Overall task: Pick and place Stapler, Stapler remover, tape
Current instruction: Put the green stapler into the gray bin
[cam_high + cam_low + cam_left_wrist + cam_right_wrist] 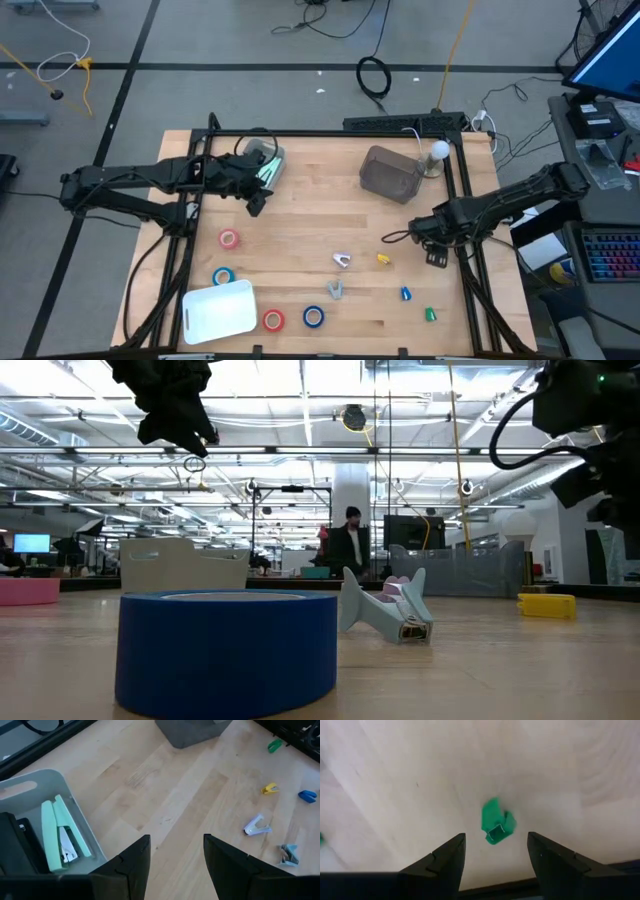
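Observation:
A mint-green stapler (57, 832) lies inside a pale bin (50, 782) at the table's far left, also the pale bin (268, 160) in the high view. My left gripper (256, 205) hangs open and empty above bare wood just near of that bin, seen as my left gripper (175, 855) in its wrist view. My right gripper (437, 258) is open above the table's right side; a green staple remover (496, 822) lies on the wood on the near side of my right gripper (495, 855). Red tape rolls (229, 238), (272, 320) and blue tape rolls (222, 276), (313, 317) lie flat on the table.
Other staple removers lie scattered: lilac (342, 260), grey (335, 290), yellow (383, 259), blue (406, 294). A white bin (218, 310) sits at the near left edge, a grey bin (390, 172) at the far right. A black frame (465, 200) borders the table. A person stands in the room behind.

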